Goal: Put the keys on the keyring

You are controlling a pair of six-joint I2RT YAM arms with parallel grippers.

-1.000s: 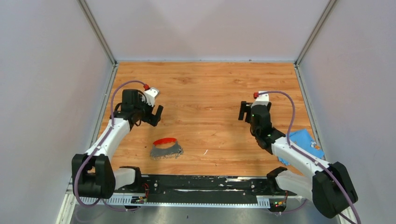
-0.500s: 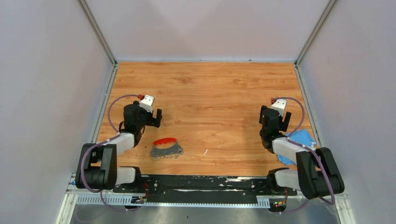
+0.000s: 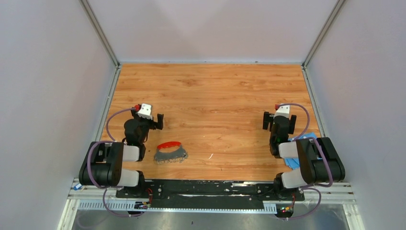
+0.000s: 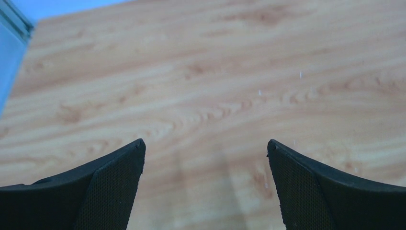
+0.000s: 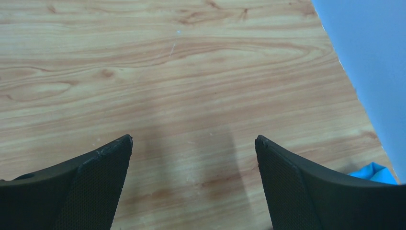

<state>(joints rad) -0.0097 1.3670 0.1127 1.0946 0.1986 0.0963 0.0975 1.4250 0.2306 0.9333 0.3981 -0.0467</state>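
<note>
Two arms, both folded close over their bases at the near edge of the desk (image 3: 215, 91).

Left end effector (image 4: 206, 146): jaws wide apart. We see only wood grain between the two black fingers (image 4: 112, 187). It holds no object. From above it sits at the left side of the desk, just beyond the keyring and slightly left of it, not touching it.

Right end effector (image 5: 194, 141): jaws likewise wide apart, with only wood grain between the fingers. It holds no object. It sits near the right edge of the desk, well apart from the keyring.

Keyring (image 3: 170, 151): flat on the desk, left of centre, near the front edge, just beside the left arm. The red loop lies on the far side. The grey metal pieces fan out toward the near edge. Neither end effector touches it.

Keys: we cannot pick them out in any view. A small pale streak (image 3: 209, 156) lies on the wood to the right of the keyring. It is too small for us to identify.

Cloth (image 5: 378, 173): blue, at the right edge of the desk. The right arm mostly covers it from above. In the right wrist view one corner shows beside the right finger, close to the pale wall (image 5: 373, 57).
</note>
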